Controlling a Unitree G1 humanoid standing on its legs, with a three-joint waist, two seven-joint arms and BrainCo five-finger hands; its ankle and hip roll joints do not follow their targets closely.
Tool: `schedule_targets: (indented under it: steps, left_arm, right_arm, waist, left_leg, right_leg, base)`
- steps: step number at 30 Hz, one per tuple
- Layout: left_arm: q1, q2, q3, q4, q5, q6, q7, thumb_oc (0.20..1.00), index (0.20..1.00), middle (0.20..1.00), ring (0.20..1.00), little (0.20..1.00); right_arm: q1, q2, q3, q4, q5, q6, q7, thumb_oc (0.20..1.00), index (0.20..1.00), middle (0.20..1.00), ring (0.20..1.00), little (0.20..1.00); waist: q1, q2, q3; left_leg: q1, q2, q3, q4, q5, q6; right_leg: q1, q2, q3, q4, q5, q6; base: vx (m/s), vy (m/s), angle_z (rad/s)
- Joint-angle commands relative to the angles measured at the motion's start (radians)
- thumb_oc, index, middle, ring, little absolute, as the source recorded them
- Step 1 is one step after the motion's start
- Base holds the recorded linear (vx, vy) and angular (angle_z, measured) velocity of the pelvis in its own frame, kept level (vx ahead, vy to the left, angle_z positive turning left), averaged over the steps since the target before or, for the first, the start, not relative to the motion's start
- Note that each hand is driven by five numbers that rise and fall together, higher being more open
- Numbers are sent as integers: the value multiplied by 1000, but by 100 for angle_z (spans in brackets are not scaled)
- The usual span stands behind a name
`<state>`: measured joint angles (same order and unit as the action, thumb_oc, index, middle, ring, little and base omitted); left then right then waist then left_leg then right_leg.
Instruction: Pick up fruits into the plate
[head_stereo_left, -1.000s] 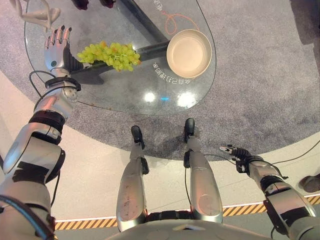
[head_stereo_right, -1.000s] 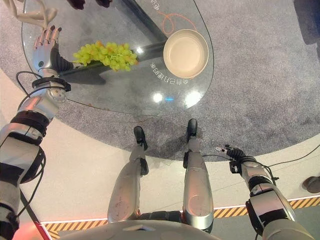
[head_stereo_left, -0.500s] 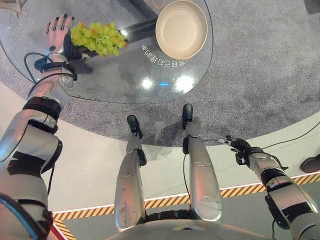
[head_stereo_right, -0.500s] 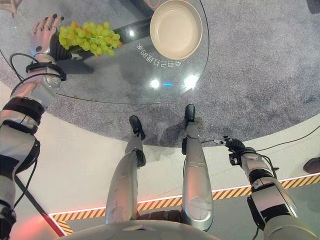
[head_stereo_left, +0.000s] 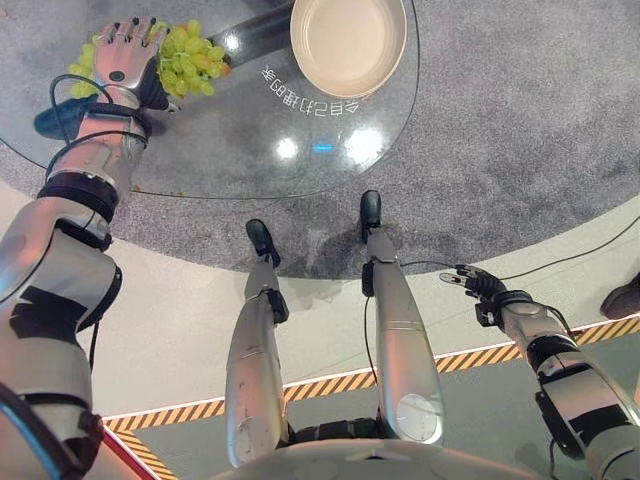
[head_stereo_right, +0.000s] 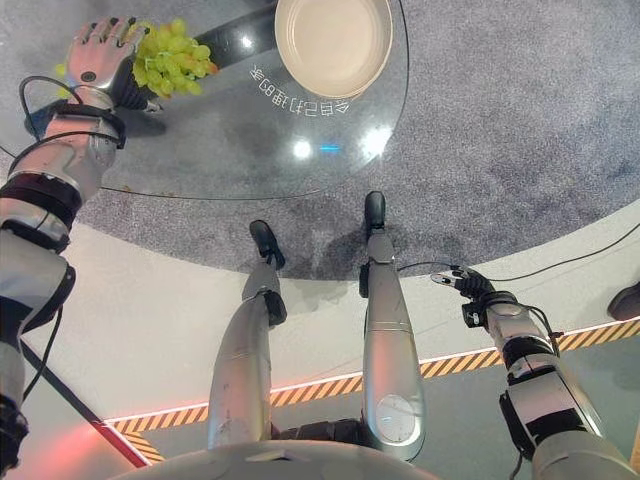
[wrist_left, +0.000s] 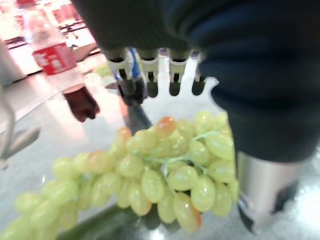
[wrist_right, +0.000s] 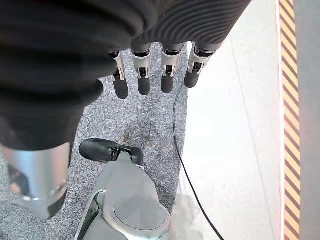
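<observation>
- Your left hand (head_stereo_left: 125, 58) is over the far left part of the glass table (head_stereo_left: 230, 140), palm down, lying over the near end of the grapes (head_stereo_left: 185, 60).
- Its wrist view shows the fingers (wrist_left: 150, 75) straight and spread above the bunch, the thumb down beside it; nothing is gripped, so the hand is open.
- The grapes rest on the glass, one loose green bunch with a few orange-tinged berries, running out from under the hand toward the plate.
- A few berries show on the outer side of the hand, well in from the table's left edge, so you have room on that side.
- Between the grapes and the plate (head_stereo_left: 348, 42) lies a stretch of bare glass with a dark bar seen through it; the two are near but apart.
- The plate is cream, round and holds nothing. It sits at the far right of the table, its right rim close to the table's curved edge.
- The near half of the glass is bare apart from printed lettering and two bright light reflections, giving you open space in front of both things.
- In the left wrist view a red-labelled bottle (wrist_left: 52, 60) stands beyond the fingers, past the grapes.
- Your right hand (head_stereo_left: 478, 285) hangs low at the right, well apart from the table, above grey carpet and pale floor. Its fingers (wrist_right: 145, 75) are straight and relaxed, holding nothing.
</observation>
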<state>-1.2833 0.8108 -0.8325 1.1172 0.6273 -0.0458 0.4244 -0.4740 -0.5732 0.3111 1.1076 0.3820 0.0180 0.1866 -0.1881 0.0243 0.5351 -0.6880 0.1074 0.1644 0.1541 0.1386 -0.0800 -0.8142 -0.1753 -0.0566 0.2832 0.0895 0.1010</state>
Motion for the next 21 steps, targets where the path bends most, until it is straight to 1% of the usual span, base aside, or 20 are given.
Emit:
schedule_targets:
  steps: [1,4,5,10,15,18,19,21]
  left_arm:
    - [-72,102,7,44,55,15,-12,1000,1000,1000,1000,1000]
    - [-73,103,3,46,62,10,-22,1000,1000,1000,1000,1000]
    - [-75,104,-7,47,79,14,-54,1000,1000,1000,1000,1000]
    - [-67,115,-27,53,66,22,-136,1000,1000,1000,1000,1000]
    - [-66,121,-37,63,58,13,-160,1000,1000,1000,1000,1000]
    - [-68,123,-45,69,48,10,-179,1000,1000,1000,1000,1000]
    - [-73,124,-53,72,46,6,-195,1000,1000,1000,1000,1000]
    - [-67,121,-57,84,34,-2,-196,1000,1000,1000,1000,1000]
  right_arm:
    - [92,-46,22,-38,24,-9,18,1000,1000,1000,1000,1000]
    - [98,-42,22,-42,27,-15,16,1000,1000,1000,1000,1000]
    - [103,-43,21,-54,37,-17,17,1000,1000,1000,1000,1000]
    - [120,-52,18,-98,55,-11,19,1000,1000,1000,1000,1000]
    - [135,-57,12,-123,67,-12,22,1000,1000,1000,1000,1000]
    - [149,-56,10,-133,67,-24,18,1000,1000,1000,1000,1000]
    - [157,-57,9,-142,79,-27,13,1000,1000,1000,1000,1000]
    - [161,-60,8,-154,100,-29,10,1000,1000,1000,1000,1000]
  waist:
    - [-2,-43,-15]
    - [-2,-43,-15]
    - [-4,-44,-15]
    - [-11,-48,-15]
    - [-17,-50,-15]
    - [-21,-54,-15]
    - [-23,-57,-15]
    - [-26,-62,-15]
  left_leg:
    - [-64,-64,50,166,-155,14]
    - [-65,-65,50,167,-155,13]
    - [-66,-64,52,170,-158,12]
    - [-65,-66,59,166,-157,11]
    - [-63,-65,65,164,-155,9]
    - [-65,-64,69,168,-157,8]
    - [-63,-63,72,174,-161,10]
    - [-65,-62,74,180,-166,12]
  right_leg:
    - [10,79,-36,24,-61,-18]
    - [9,77,-37,22,-58,-16]
    - [8,74,-38,18,-55,-15]
    - [9,73,-35,3,-43,-11]
    - [12,72,-31,-7,-37,-9]
    - [12,71,-30,-11,-34,-8]
    - [13,70,-30,-9,-34,-7]
    - [11,71,-29,-6,-34,-7]
  base:
    - [0,0,0]
    - [0,0,0]
    - [0,0,0]
    - [0,0,0]
    - [4,2,-1]
    - [15,-12,-5]
    - [0,0,0]
    - [65,-8,0]
